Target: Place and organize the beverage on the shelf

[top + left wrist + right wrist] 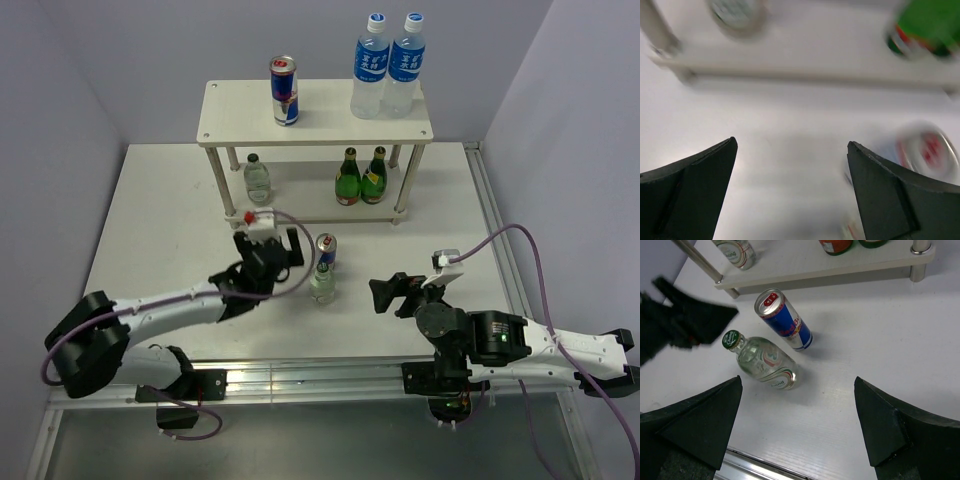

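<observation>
Bright, even, diffuse light with faint, soft shadows. The left wrist view is motion-smeared beyond the jaws (the can (927,150) by the right jaw is a smudge). The right wrist view is crisp between its jaws.

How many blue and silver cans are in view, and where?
2. The first can stands on the shelf, top board, left side; the second can stands on the table before it.
</observation>
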Robot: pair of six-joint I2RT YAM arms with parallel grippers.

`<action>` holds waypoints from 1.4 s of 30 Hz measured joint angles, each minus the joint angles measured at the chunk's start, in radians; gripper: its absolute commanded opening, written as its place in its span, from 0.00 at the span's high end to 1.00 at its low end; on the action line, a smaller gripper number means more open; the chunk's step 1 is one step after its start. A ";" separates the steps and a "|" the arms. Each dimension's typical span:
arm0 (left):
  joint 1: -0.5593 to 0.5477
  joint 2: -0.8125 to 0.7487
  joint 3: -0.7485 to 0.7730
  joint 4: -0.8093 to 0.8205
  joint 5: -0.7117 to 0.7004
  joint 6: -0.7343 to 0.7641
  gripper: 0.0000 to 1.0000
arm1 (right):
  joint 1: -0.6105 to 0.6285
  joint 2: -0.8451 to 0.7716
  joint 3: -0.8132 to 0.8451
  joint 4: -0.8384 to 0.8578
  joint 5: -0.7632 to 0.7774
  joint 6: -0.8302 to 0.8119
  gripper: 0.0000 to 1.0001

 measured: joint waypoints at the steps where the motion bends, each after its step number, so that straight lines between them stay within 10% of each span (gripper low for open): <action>1: -0.061 -0.026 -0.023 -0.024 -0.008 -0.029 0.02 | 0.000 0.000 0.000 0.000 0.000 0.002 0.00; 14: -0.522 -0.419 -0.349 -0.155 -0.093 -0.294 0.03 | 0.002 0.042 0.000 -0.037 0.030 0.043 0.00; 42: -0.455 0.317 -0.141 0.468 -0.067 0.029 0.07 | 0.002 -0.011 -0.007 -0.043 0.033 0.049 0.00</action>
